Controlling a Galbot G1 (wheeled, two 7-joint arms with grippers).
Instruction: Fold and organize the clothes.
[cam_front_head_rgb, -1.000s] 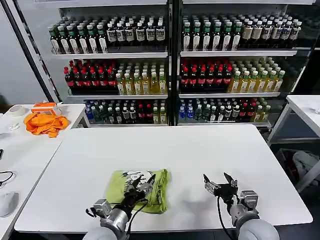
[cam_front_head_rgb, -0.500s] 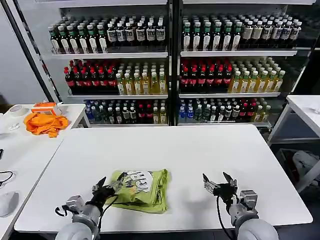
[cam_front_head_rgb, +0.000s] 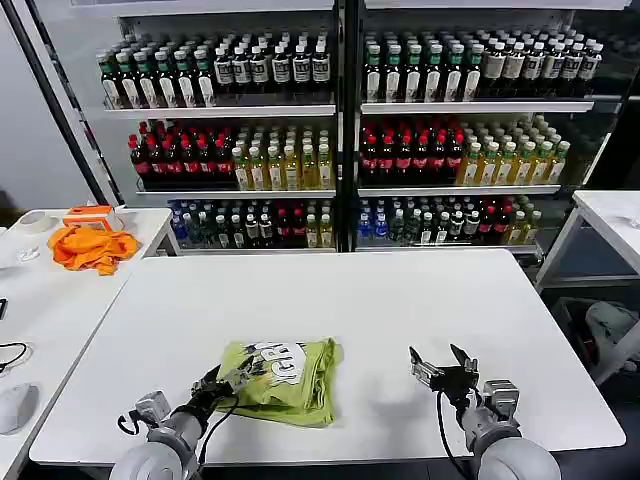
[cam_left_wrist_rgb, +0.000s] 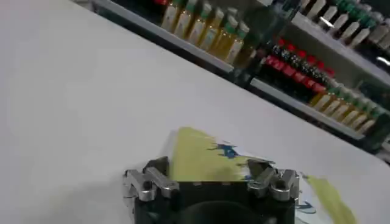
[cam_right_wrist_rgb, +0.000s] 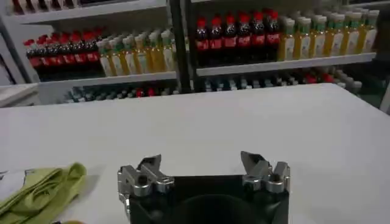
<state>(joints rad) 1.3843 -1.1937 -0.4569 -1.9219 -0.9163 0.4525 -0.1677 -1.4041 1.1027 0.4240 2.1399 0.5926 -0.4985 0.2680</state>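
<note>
L claw (cam_front_head_rgb: 222, 380) sits low at the near-left edge of the desk (cam_front_head_rgb: 400, 300), fingers spread, empty, tips just at the T-shirt (cam_front_head_rgb: 280, 378) hem; probably lining up the next fold. Shirt lies folded into a rough rectangle, graphic up, near front-centre. R claw (cam_front_head_rgb: 440, 366) hovers well apart to the right, also spread, idle.

T-shirt (cam_front_head_rgb: 280, 380) on table (cam_front_head_rgb: 400, 300), between left claw (cam_front_head_rgb: 222, 381) and right claw (cam_front_head_rgb: 443, 366).
</note>
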